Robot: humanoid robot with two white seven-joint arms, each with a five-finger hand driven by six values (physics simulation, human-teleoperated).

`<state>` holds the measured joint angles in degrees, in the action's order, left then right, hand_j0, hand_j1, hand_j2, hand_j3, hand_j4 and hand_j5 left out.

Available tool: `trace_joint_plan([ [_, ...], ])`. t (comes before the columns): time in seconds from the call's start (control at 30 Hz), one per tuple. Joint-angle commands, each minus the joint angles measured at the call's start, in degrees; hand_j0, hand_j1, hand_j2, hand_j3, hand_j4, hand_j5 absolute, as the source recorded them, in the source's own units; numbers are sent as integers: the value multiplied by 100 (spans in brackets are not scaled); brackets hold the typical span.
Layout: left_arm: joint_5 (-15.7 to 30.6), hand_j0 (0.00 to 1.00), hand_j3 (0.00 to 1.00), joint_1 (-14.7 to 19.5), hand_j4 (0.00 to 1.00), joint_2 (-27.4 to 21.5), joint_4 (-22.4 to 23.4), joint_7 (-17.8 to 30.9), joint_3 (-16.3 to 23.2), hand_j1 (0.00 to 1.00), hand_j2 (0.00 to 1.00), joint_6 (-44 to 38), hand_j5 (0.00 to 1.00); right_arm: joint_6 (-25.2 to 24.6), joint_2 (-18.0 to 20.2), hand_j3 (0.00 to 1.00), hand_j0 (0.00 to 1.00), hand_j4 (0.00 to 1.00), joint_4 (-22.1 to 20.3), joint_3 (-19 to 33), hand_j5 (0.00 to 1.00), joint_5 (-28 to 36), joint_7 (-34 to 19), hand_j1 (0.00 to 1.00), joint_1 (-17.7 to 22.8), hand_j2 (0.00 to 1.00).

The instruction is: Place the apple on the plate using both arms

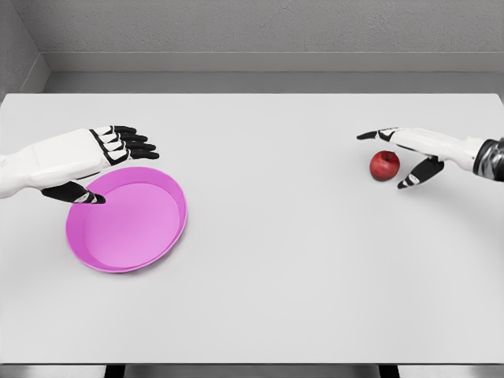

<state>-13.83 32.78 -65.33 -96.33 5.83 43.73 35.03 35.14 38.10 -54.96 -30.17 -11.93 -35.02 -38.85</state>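
Head view. Apple: red, round, no evident long axis; stem dimple faces up. It rests on the table at right, well apart from the plate. Plate: pink, shallow, at left. Right hand: fingers spread around the apple, holding nothing. Left hand: fingers relaxed, empty, at the plate's upper left rim, thumb over it.

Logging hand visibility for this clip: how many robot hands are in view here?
2. The left hand is over the far-left rim of the pink plate; the right hand is open around the apple at right. Neither is hidden.
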Motion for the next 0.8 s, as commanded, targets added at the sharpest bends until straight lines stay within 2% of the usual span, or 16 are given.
trace_joint_plan([
  [0.0, 39, 100, 100, 0, 100, -6, 1, -3, -5, 100, 100, -3, 100, -14, -22, 100, 100, 100, 81, 11, 100, 7, 2, 100, 0, 100],
  [0.33, 39, 100, 100, 0, 100, -6, -8, -3, -5, 100, 100, -3, 100, -14, -163, 100, 100, 100, 345, 2, 100, -125, 2, 100, -26, 100],
  [0.53, 39, 100, 100, 0, 100, -6, -8, 6, 4, 100, 100, -3, 100, -14, -172, 100, 100, 100, 354, 2, 100, -125, 2, 100, -53, 100],
  [0.77, 39, 100, 100, 0, 100, 73, -8, 120, 22, 100, 100, -3, 100, -14, -172, 89, 89, 89, 354, 11, 89, -125, 2, 89, -53, 89],
])
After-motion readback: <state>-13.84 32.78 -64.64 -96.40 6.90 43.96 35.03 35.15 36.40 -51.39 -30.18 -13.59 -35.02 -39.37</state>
